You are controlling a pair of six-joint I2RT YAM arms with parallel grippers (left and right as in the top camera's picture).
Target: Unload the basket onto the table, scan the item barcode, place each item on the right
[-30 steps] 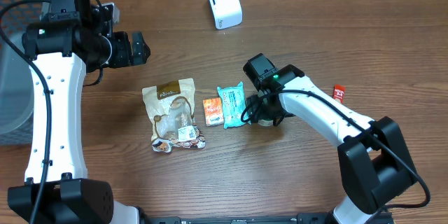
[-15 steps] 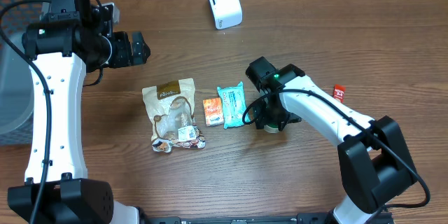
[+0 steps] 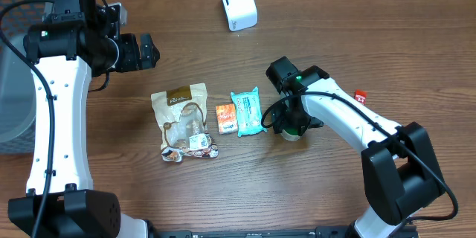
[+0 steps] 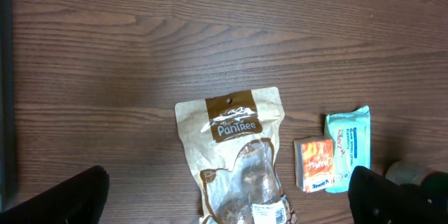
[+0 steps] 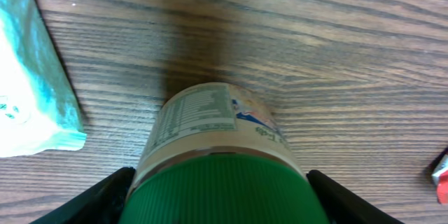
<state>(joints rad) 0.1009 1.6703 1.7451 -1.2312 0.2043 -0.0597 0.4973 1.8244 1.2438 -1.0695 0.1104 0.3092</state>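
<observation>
A jar with a green ribbed lid [image 5: 224, 189] and a printed label stands on the wood table, right of a teal wipes pack [image 5: 28, 91]. My right gripper [image 5: 222, 197] is shut on the jar, with one dark finger against each side of the lid. From overhead, the jar [image 3: 293, 132] shows under the right gripper [image 3: 291, 125] at centre right. The white barcode scanner [image 3: 238, 4] stands at the back centre. My left gripper [image 3: 149, 50] hangs open and empty at the back left, high above a brown pouch [image 4: 238, 154].
A brown pouch [image 3: 184, 119], an orange packet [image 3: 226, 117] and the teal wipes pack [image 3: 248, 111] lie in a row mid-table. A small red item [image 3: 360, 97] lies at the right. A grey basket [image 3: 13, 67] stands off the left edge.
My right gripper has slid the jar to the right and slightly toward the front, away from the teal pack. The left arm has not moved.
</observation>
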